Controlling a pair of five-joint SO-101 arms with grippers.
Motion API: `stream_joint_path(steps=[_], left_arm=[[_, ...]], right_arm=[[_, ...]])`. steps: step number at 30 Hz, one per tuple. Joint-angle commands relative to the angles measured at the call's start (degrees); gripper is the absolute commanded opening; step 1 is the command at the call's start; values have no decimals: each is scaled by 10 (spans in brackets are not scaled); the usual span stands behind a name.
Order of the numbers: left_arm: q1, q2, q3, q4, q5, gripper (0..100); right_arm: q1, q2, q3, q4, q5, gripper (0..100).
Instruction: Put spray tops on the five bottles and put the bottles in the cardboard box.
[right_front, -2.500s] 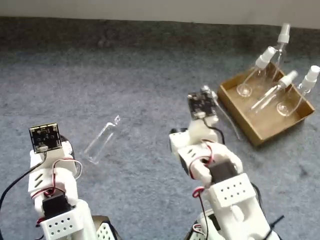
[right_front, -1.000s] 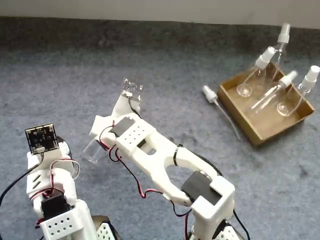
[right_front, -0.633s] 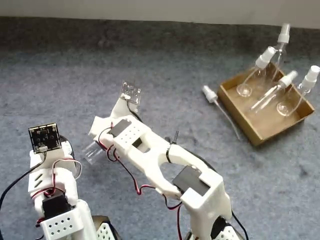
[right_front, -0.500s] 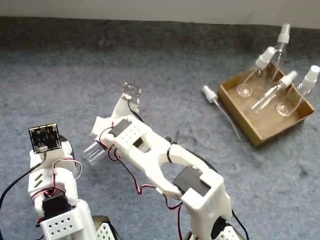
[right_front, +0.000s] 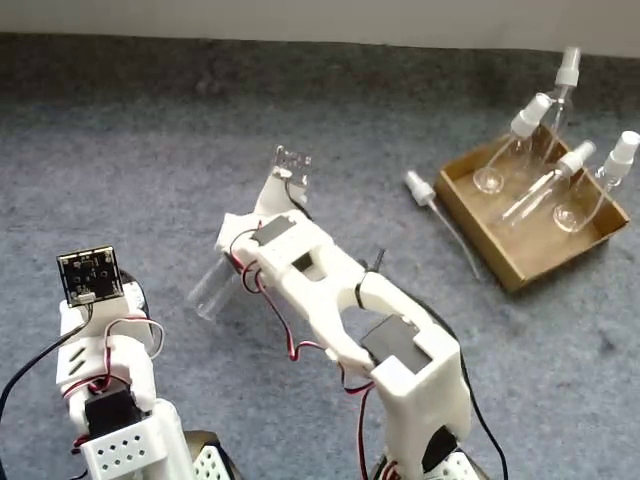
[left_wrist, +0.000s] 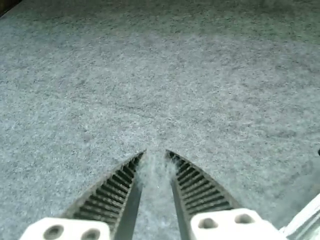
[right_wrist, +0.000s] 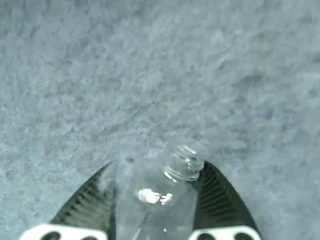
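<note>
Right wrist view: the right hand (right_wrist: 159, 167) clamps an open-necked bottle (right_wrist: 152, 205). The left hand (left_wrist: 156, 154) stands narrowly parted, empty, above the table (left_wrist: 160, 60).

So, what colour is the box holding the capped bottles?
Brown: the shallow cardboard box shows best in the high view.

No legible text, labels, brands, numbers or signs noted. Checked the clear bottles (right_front: 505, 160), the cardboard box (right_front: 570, 255) and the circuit board (right_front: 89, 275) on an arm's wrist: nothing readable on any.
</note>
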Motion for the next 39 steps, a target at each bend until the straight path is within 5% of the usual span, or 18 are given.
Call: stream_joint_path(steps=[1,9,19,31,39], left_arm=[[11,-7,2,-11,-5,18],[11,-7,2,-11,-5,18],[11,-7,2,-11,-5,18],[11,-7,2,-11,-5,18],[11,-7,2,-11,-5,18]], right_arm=[[51,-7,-12,-3,62,26],[133,-8,-18,122,134,26],[175,-8,-19,133,257,26],[240,-10,-47,134,664,28],[296,-137,-24,168,796,29]])
